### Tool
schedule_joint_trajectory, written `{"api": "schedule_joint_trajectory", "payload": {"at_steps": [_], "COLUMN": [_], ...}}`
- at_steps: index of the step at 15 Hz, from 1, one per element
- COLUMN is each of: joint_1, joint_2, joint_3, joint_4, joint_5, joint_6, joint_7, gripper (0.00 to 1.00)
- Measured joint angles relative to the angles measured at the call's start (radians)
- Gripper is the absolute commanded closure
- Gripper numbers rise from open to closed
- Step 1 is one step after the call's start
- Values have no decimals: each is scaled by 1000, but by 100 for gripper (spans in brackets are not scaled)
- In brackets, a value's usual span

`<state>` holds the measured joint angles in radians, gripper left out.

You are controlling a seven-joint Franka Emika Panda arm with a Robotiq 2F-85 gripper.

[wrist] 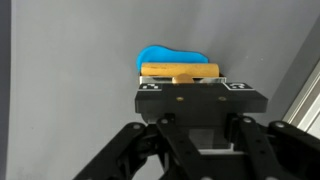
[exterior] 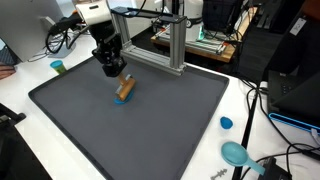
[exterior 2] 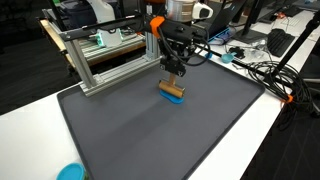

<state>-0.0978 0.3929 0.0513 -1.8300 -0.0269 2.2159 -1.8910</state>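
Wrist view looks straight down on the dark grey mat (wrist: 60,90), which spreads out on every side beneath the gripper (wrist: 195,88). In an exterior view the mat (exterior: 160,130) covers most of a white table (exterior: 245,100). Behind the gripper (exterior: 117,76), near it but not touching, stands an aluminium frame (exterior: 170,45), the next biggest thing here. The gripper's jaws are drawn in narrow and clamp a wooden roller by its handle, so the roller hangs level right below the fingertips, low over the mat. From the wrist the roller (wrist: 178,71) lies crosswise just past the fingertips. Under it, touching its far side, is a small blue piece (wrist: 165,54); I cannot tell whether that piece rests on the mat. Well apart from the hand, off the mat's edge, lie a blue scoop (exterior: 236,153), a green cup (exterior: 58,67) and a blue cap (exterior: 226,124).
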Motion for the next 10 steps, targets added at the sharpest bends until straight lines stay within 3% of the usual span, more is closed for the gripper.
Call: {"api": "schedule_joint_trajectory", "payload": {"at_steps": [10], "joint_1": [-5], "joint_2": [7], "joint_3": [0], "joint_4": [-4], "joint_5": [18], "joint_6": [5], "joint_7": [-8], "gripper": [78]}}
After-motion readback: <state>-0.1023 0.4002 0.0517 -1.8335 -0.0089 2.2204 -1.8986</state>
